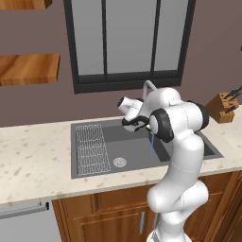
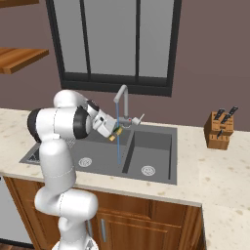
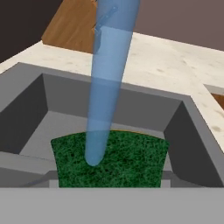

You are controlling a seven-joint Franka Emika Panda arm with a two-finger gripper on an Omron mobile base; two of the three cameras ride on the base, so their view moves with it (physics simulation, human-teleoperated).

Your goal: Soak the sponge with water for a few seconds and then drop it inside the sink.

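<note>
The sponge (image 3: pixel 114 161) fills the lower middle of the hand view, its dark green top facing the camera and a thin yellow edge behind it. The water (image 3: pixel 108 92) falls as a pale-blue stream and lands on the green face left of its centre. My gripper (image 2: pixel 114 133) is shut on the sponge (image 2: pixel 116 130) and holds it under the grey gooseneck faucet (image 2: pixel 124 99), above the dark grey sink (image 2: pixel 154 131). In the left base view the gripper (image 1: pixel 141 124) sits over the sink (image 1: pixel 133 137), with the water (image 1: pixel 151 144) dropping just beside it. The sponge hides only part of my fingertips in the hand view.
A ribbed wire rack (image 1: pixel 91 149) lies in the left part of the sink, beside a round silver drain (image 1: pixel 120 162). A wooden knife block (image 2: pixel 218 130) stands on the counter to the right. A dark-framed window (image 2: pixel 113 44) rises behind the faucet.
</note>
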